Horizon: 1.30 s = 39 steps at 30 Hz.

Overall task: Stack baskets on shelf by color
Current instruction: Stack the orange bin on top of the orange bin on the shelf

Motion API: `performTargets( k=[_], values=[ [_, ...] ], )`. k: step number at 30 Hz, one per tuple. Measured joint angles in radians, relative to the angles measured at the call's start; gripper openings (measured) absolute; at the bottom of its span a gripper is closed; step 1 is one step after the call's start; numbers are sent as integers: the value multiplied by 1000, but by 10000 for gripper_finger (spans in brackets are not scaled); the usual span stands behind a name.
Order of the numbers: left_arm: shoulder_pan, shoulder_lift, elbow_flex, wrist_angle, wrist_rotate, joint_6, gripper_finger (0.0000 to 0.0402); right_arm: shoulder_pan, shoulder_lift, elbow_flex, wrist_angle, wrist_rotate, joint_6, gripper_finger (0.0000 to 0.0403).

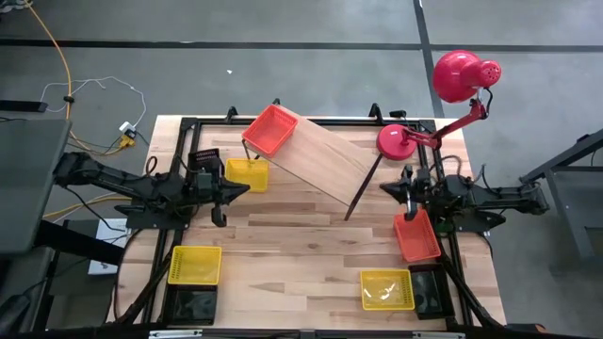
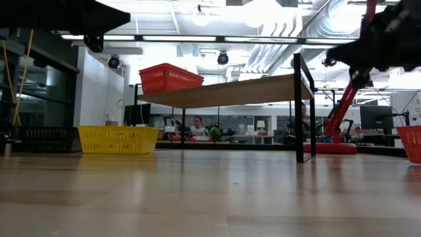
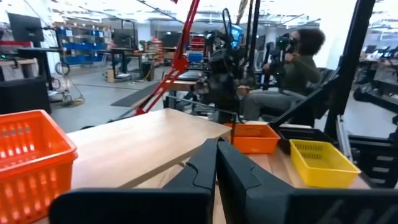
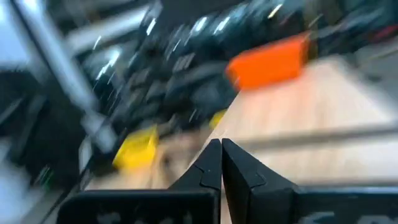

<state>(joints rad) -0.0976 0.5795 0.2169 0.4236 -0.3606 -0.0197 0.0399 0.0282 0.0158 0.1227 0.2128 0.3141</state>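
wood shelf [image 1: 325,158] – plastic lattice baskets [image 1: 270,129]

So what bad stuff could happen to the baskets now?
The orange basket sits right at the shelf corner, so a bump might tip it off. The red lamp stands beside the shelf and the shut right gripper; a swing there could hit it.

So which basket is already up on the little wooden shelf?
Find the light wood shelf standing slantwise at the back middle of the table. On its back-left end sits one orange-red basket. It is the only basket raised off the tabletop; the yellow basket beside it sits down on the table.
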Motion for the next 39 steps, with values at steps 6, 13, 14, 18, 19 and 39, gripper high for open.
performTargets(
  k=[6,13,14,18,19,39],
  values=[
    [9,-1,0,1,10,-30,0,3,69,25,201,-139,-27,3],
    [9,0,0,4,2,-28,0,2,286,265,-305,-53,39,62],
    [9,0,0,4,2,-24,0,2,322,311,-411,-54,62,75],
    [9,0,0,3,1,-19,0,2,476,471,-808,-78,191,126],
    [9,0,0,2,1,-19,0,2,514,499,-894,-89,224,135],
    [9,0,0,-8,-1,-29,0,2,962,551,-1161,-294,230,165]
  ],
)
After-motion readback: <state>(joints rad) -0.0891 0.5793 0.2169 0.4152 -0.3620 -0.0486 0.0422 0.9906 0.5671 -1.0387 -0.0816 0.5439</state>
